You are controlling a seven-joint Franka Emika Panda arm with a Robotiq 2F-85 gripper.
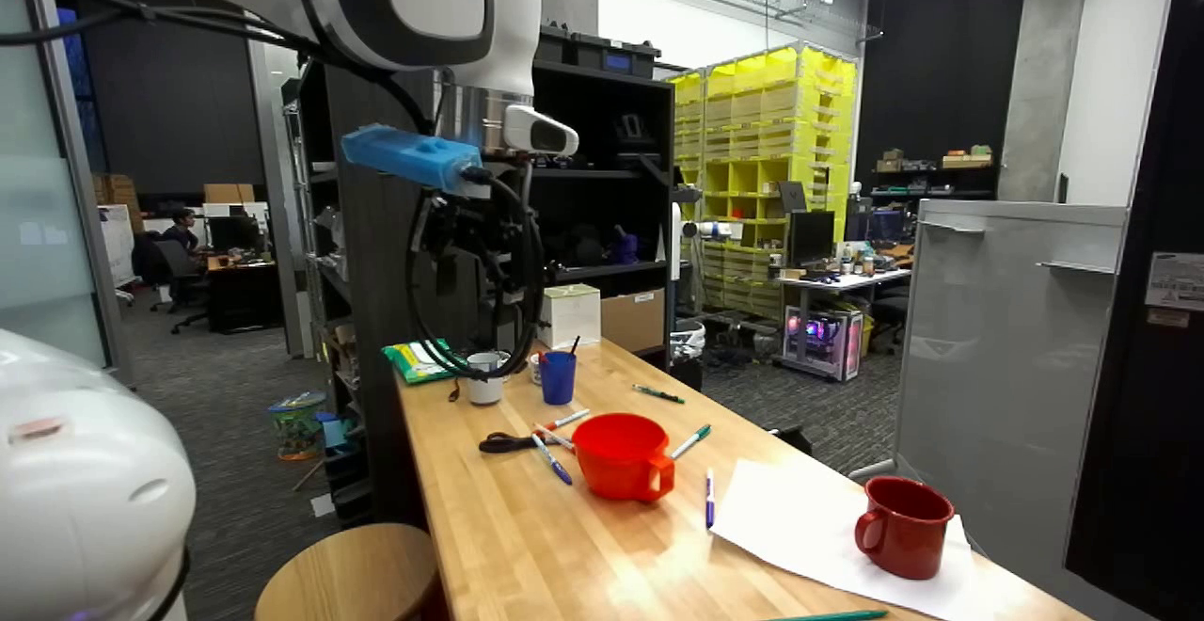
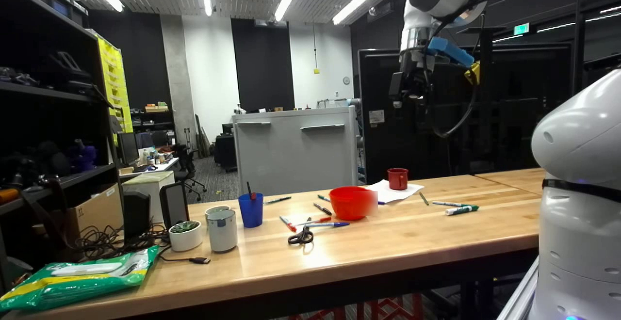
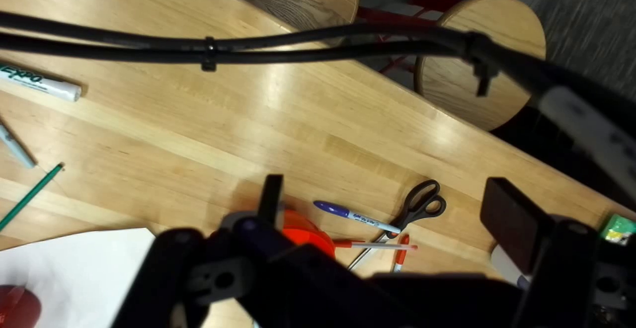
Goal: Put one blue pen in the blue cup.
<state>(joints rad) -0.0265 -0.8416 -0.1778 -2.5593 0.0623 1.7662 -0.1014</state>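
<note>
Black fingers (image 3: 512, 223) stood wide apart on the pincer (image 3: 391, 212), which hung well above the table (image 3: 174, 129). Framed between them in the wrist view, a blue pen (image 3: 356, 216) lay with its pale end at the scissors (image 3: 408, 213). A red pen (image 3: 370, 245) crossed the blades, with a red marker (image 3: 401, 253) at one end of it. Near the blue pen stood the red cup (image 1: 616, 461), partly hidden by the pincer in the wrist view. Another blue pen (image 1: 710, 503) lay just beside the paper (image 1: 785, 532), on which sat the red mug (image 1: 910, 532). Well away from the pincer, the blue cup (image 2: 251, 212) stood upright on the table, a dark stick (image 2: 249, 187) poking out of it, near the white cup (image 2: 223, 232). Past that, in an exterior view, came a plant (image 2: 186, 239) and a green pack (image 2: 85, 283). Beside the table's edge stood a stool (image 3: 482, 59).
</note>
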